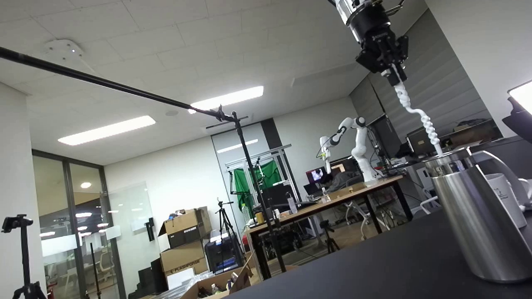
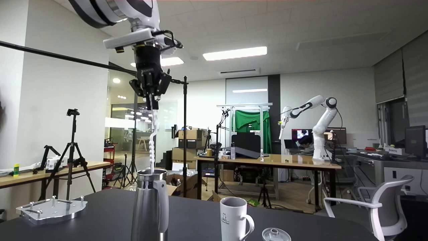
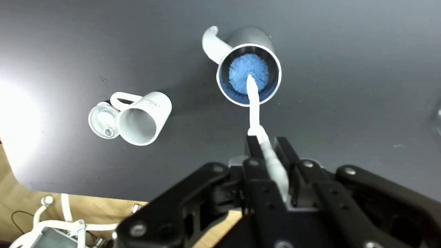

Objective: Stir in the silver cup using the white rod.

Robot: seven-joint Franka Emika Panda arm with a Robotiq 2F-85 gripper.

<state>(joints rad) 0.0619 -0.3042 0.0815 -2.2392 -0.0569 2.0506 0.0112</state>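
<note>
One lid (image 3: 104,120) and one white mug (image 3: 158,110) sit around eight o'clock of the silver cup (image 3: 253,37) in the wrist view, probably aside for stirring room. The cup's mouth takes the white rod (image 3: 254,110), clamped high by the gripper (image 3: 267,139) near six o'clock, presumably for reach. Only this view reveals blue bristles (image 3: 242,70) inside; both exterior views show the rod's twists.

In an exterior view, the gripper (image 1: 395,79) clasps the white rod (image 1: 429,129), whose lower end dips into the silver cup (image 1: 484,220).
</note>
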